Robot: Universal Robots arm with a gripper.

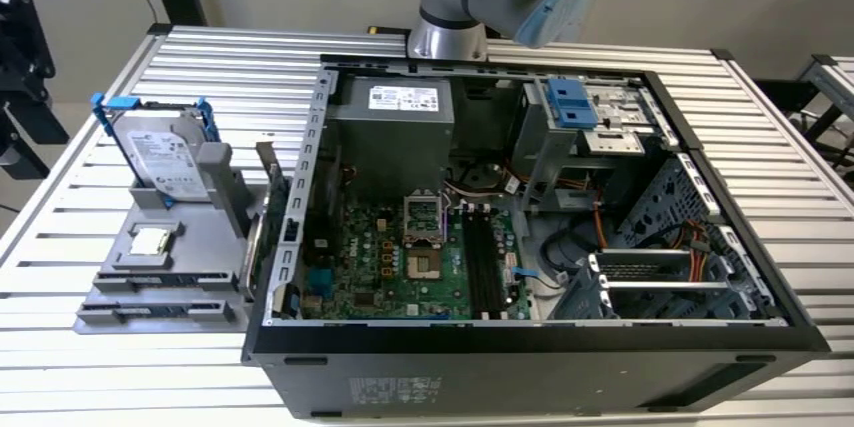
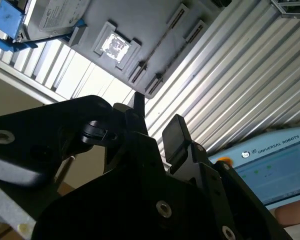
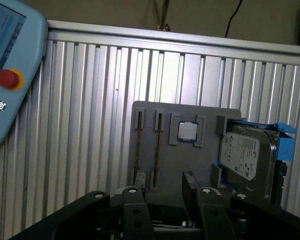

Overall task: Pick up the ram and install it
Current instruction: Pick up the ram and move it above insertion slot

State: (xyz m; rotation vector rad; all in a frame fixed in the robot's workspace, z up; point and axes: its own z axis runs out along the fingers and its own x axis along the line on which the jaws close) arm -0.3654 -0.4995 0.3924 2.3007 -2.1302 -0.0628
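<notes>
Ram (image 1: 267, 202) on edge in grey holder (image 1: 160, 292), at 9 o'clock of open computer case (image 1: 534, 367), beside hard drive (image 1: 167, 157). Gripper (image 2: 157, 119) facing holder from well apart, jaws spread, holding nothing.

The ram (image 1: 174, 304) is a thin, dark bluish strip. It sits on edge in a slot along the gray holder's (image 1: 114, 292) near edge in the exterior view.

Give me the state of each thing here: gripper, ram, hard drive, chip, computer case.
Gripper: fingers open, holding nothing.
Ram: on edge in the gray holder, not picked up.
Hard drive: upright in its blue bracket.
Processor chip: lying flat in the holder.
Computer case: side open, memory slots empty.
</notes>
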